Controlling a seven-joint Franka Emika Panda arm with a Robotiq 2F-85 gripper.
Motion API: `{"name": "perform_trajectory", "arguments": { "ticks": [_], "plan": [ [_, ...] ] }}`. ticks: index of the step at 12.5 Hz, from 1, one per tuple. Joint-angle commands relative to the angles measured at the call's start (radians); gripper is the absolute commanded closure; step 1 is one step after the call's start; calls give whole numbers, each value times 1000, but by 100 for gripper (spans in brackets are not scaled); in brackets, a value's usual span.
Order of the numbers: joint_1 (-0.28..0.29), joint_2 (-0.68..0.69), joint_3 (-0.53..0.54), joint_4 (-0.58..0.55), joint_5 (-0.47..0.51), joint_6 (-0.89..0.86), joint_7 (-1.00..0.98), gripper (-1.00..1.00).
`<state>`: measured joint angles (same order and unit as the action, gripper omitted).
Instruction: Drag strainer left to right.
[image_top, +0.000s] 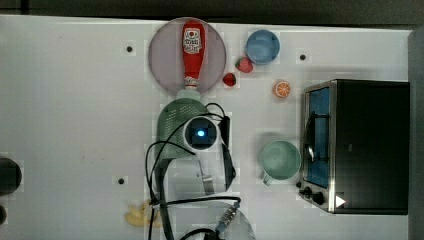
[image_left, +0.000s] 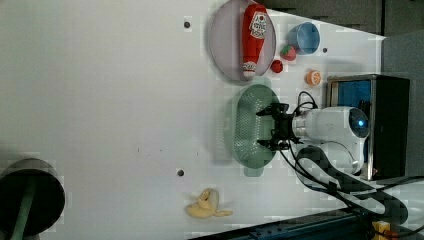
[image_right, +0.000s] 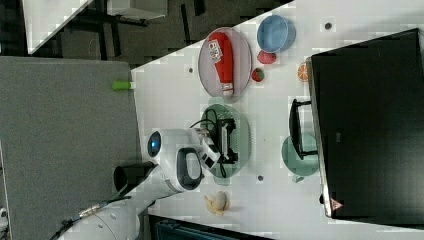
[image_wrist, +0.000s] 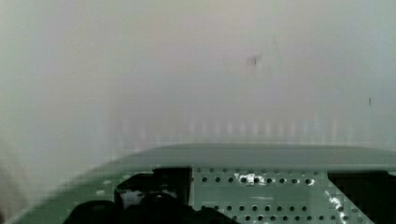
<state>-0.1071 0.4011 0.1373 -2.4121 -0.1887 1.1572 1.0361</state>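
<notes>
Top view: strainer (image_top: 172, 125) partly hidden beneath the wrist, ketchup bottle (image_top: 193, 52) beyond on a plate (image_top: 162, 55), label not legible. Left view: gripper (image_left: 267, 131) spread wide over the strainer's (image_left: 250, 125) perforated middle, holding nothing, contact not determinable. Wrist view: perforated strainer floor (image_wrist: 261, 191) between the spread fingers (image_wrist: 149, 191).

Pale green strainer (image_left: 250, 125), dotted holes
</notes>
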Motion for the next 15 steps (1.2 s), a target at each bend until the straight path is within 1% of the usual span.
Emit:
{"name": "perform_trajectory", "arguments": {
  "ticks": [1, 4, 9, 13, 15],
  "plan": [
    [-37, -23, -59, 5, 18, 14, -154, -100],
    [-48, -23, -120, 8, 18, 38, -239, -100],
    [-61, -23, -178, 10, 18, 42, -251, -100],
    [-61, -32, -167, 24, 18, 42, -348, -100],
    [-61, -83, -133, 26, 18, -9, -431, -100]
  ]
}}
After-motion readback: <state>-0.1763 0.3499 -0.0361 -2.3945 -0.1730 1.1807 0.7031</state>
